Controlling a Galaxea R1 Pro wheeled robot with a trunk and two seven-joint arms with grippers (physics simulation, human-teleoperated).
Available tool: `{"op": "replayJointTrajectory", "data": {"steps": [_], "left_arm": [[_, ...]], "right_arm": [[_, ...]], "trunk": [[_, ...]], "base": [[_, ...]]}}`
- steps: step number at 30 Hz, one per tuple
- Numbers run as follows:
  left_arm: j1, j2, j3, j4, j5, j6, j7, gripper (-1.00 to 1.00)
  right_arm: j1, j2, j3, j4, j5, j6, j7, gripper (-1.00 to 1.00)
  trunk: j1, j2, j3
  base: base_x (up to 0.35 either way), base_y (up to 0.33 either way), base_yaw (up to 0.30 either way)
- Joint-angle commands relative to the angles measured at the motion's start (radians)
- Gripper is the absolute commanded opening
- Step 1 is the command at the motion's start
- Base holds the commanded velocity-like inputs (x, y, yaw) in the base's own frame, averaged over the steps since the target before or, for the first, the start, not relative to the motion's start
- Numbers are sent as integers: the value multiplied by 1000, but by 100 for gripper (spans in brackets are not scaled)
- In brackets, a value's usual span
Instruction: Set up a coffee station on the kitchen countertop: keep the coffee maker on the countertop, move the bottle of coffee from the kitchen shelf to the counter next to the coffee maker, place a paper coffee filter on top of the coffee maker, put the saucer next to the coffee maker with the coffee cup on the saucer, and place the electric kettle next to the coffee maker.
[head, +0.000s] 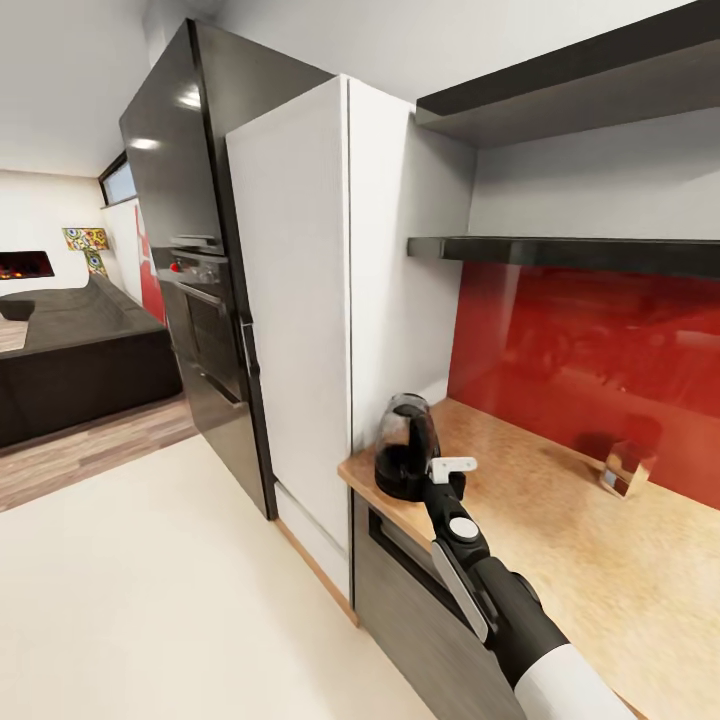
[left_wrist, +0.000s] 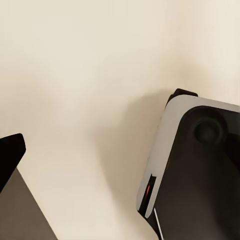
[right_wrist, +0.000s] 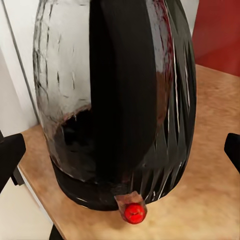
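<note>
Right gripper spread open at the electric kettle on the counter's end

We find the electric kettle (head: 405, 446) upright on the kitchen countertop (head: 560, 520), at its end beside the tall white cabinet (head: 300, 300), close to the wood-coloured front edge. The right gripper (head: 452, 468) sits just beside the kettle on the side away from the cabinet, with the right arm (head: 500, 600) running back over the counter. From the right wrist view the kettle (right_wrist: 117, 100) fills the space ahead, black handle facing us and the red switch (right_wrist: 134, 212) low at its base; the right fingertips (right_wrist: 10, 155) stand wide apart, clear of the glass and holding nothing. A small glass block (head: 627, 468) rests against the red backsplash (head: 600, 350), well apart from the kettle. In the left wrist view we see one dark fingertip (left_wrist: 10, 152) over the cream floor (left_wrist: 90, 75) and part of the robot's base (left_wrist: 195, 170); we cannot tell the left gripper's state
</note>
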Motion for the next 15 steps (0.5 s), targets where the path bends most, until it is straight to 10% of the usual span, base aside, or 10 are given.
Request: {"op": "replayJointTrajectory", "data": {"steps": [1,15], "left_arm": [[-1,0,-6,3,11,-3,-8,100],[-1,0,-5,3,11,-3,-8,100]], "right_arm": [[-1,-1,3,-1,-7,4,-8,100],[-1,-1,3,2,-5,4,-8,100]], "trunk": [[0,-1,-2],[0,-1,-2]], "base": [[0,0,0],[87,0,0]]}}
